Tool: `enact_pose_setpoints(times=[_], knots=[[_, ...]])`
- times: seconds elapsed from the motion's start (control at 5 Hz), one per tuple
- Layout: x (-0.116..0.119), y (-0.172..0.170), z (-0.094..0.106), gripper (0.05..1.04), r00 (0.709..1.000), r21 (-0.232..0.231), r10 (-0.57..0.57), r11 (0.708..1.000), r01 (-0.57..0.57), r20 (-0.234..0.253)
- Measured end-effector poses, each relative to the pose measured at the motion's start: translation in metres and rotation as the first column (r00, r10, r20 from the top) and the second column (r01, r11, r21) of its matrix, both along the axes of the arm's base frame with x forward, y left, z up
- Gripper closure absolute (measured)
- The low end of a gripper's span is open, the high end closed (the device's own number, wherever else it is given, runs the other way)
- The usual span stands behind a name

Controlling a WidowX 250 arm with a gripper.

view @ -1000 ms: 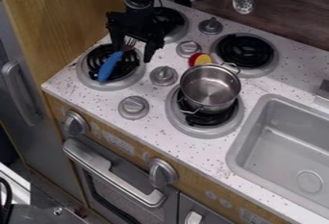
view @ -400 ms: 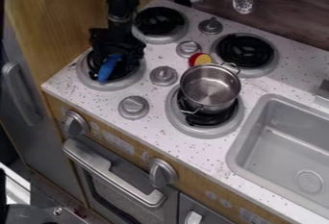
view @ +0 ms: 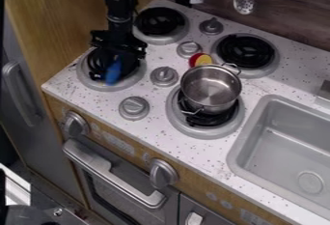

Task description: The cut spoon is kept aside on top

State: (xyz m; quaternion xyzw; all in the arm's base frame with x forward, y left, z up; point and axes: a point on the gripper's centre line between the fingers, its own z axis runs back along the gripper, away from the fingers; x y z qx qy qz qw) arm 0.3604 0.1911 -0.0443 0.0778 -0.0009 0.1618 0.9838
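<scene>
The gripper [view: 118,48] hangs low over the front left burner [view: 91,84] of the toy stove. Just below it is the blue handle [view: 113,73] of the utensil, lying over the black coil and pointing toward the front edge. The gripper covers the utensil's metal end. Whether the utensil is held cannot be told, as the black gripper merges with the dark coil.
A metal pot [view: 210,90] stands on the front right burner, with a red and yellow item [view: 201,59] behind it. Stove knobs [view: 164,76] rise between the burners. The grey sink [view: 283,147] lies at the right.
The gripper has come down and forward over the utensil, hiding its pronged metal end. The blue handle has turned to a straighter angle and shifted slightly right.
</scene>
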Motion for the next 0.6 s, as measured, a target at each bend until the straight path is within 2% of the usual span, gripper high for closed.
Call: enact_pose_setpoints(times=[0.2,0.4,0.6], knots=[[0.001,-0.004,0.000,0.700,1.000,-0.002,-0.025,1.000,0.025,-0.012],[0.011,-0.014,0.003,0.700,0.996,0.014,-0.094,0.995,0.094,-0.008],[0.040,-0.030,0.017,0.701,0.986,0.050,-0.158,0.987,0.156,0.051]])
